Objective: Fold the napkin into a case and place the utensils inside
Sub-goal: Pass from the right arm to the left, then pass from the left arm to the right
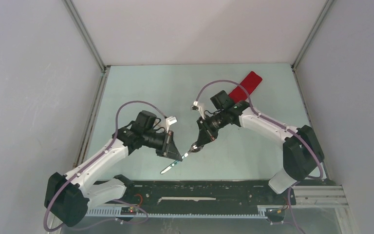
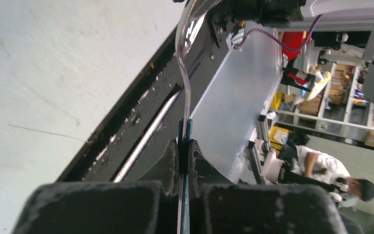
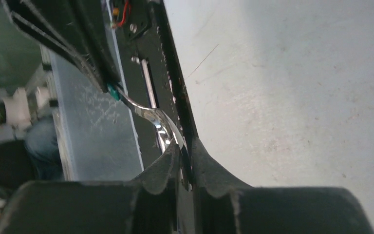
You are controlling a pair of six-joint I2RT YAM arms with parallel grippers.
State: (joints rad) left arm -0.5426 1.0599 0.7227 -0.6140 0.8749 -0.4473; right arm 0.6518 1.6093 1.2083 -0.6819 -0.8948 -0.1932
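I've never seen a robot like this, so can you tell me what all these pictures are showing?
These are two robot arms bolted to a table. The big picture looks down from above. The other two come from little cameras on each wrist. Each arm ends in a two-finger end effector. The left end effector pinches the teal handle of a utensil. The right end effector is closed around its shiny metal end, so they hold it between them. A folded red napkin lies at the far right.

Left pincer (image 2: 185,152) clamped on teal handle of metal utensil (image 2: 186,92), shiny curved end pointing up to top edge. Pale surface (image 2: 39,73) at left, black rail (image 2: 141,109) behind utensil. Blurred person (image 2: 328,168) far right.
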